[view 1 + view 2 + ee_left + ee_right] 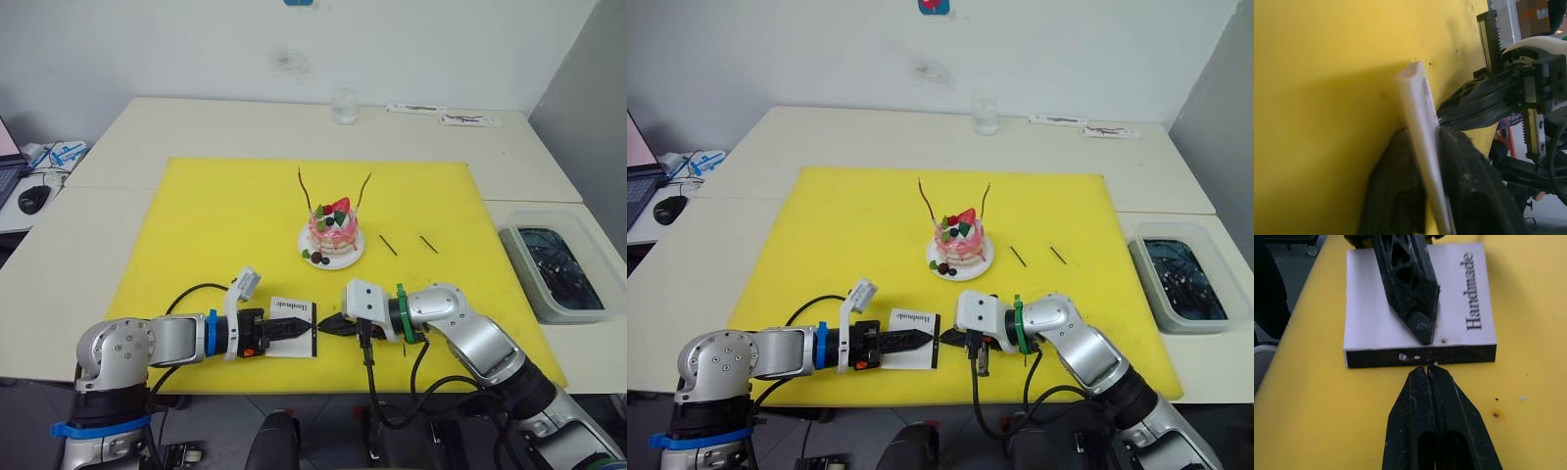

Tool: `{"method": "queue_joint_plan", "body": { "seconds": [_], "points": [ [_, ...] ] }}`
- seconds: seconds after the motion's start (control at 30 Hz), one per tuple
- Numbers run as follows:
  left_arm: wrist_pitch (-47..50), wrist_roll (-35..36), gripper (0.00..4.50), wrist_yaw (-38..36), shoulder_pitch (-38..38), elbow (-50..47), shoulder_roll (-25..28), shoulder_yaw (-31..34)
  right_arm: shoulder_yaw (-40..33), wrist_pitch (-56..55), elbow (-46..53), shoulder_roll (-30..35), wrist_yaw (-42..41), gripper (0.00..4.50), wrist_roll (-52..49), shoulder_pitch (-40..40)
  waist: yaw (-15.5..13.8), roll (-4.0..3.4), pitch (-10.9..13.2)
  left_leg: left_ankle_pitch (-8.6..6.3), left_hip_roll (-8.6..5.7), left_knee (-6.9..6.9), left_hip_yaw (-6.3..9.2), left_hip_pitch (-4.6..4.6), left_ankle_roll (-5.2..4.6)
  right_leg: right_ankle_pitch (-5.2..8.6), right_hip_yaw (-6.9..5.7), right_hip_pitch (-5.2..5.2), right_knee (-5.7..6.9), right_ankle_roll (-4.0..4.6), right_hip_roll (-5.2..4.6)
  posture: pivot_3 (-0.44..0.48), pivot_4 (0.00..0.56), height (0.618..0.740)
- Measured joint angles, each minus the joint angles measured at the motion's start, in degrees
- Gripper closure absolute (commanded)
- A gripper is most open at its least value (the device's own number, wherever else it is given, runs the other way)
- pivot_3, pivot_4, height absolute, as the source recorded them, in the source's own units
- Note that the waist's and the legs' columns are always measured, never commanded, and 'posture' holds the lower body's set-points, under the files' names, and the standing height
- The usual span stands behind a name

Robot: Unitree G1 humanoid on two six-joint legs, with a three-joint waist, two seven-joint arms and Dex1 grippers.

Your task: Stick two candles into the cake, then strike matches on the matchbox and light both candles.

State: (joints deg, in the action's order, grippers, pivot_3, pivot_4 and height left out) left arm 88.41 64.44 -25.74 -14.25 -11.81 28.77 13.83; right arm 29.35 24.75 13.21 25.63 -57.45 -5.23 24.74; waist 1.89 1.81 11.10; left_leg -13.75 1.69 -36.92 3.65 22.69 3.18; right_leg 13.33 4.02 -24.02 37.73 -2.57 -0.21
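An office-like lab or test room. Plain cream tables (147,127) are pushed together against a bare white wall (196,49). A bright yellow mat (196,225) covers the middle as a work area. At the left edge sit part of a laptop (8,162) and a black computer mouse (33,199). A grey plastic bin (558,269) stands at the right. A clear glass (344,106) stands near the wall. Black cables (392,392) hang off the front edge.
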Motion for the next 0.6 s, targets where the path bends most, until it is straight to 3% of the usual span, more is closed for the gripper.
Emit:
{"method": "queue_joint_plan", "body": {
  "seconds": [0.3,0.5,0.6],
  "points": [
    [-0.9,-0.6,4.47,-0.5,0.4,-0.7,0.4,0.2,-0.4,0.1,0.2,0.2,0.0,4.5,-0.4,0.7,0.1,0.0,0.0,0.0,0.0,-0.02,0.0,-0.02,0.0,0.08,0.01,0.0,0.01,0.14,0.01,0.0,0.15,0.74],
    [-4.9,-0.3,4.47,-5.0,1.3,-2.4,3.5,0.4,-9.0,2.6,6.7,1.9,1.5,4.5,-5.2,-0.4,0.1,0.0,0.0,0.0,0.03,0.0,0.02,0.04,0.0,0.11,-0.01,-0.06,0.03,0.19,0.04,0.0,0.15,0.74],
    [-8.3,0.8,4.47,-7.7,2.2,-5.6,5.3,2.6,-15.1,4.6,11.2,4.0,3.6,4.5,-7.8,-5.8,-0.1,0.02,0.0,0.0,0.03,0.0,0.03,0.13,0.0,0.14,-0.03,-0.1,-0.01,0.24,0.02,0.0,0.15,0.74]
  ]
}}
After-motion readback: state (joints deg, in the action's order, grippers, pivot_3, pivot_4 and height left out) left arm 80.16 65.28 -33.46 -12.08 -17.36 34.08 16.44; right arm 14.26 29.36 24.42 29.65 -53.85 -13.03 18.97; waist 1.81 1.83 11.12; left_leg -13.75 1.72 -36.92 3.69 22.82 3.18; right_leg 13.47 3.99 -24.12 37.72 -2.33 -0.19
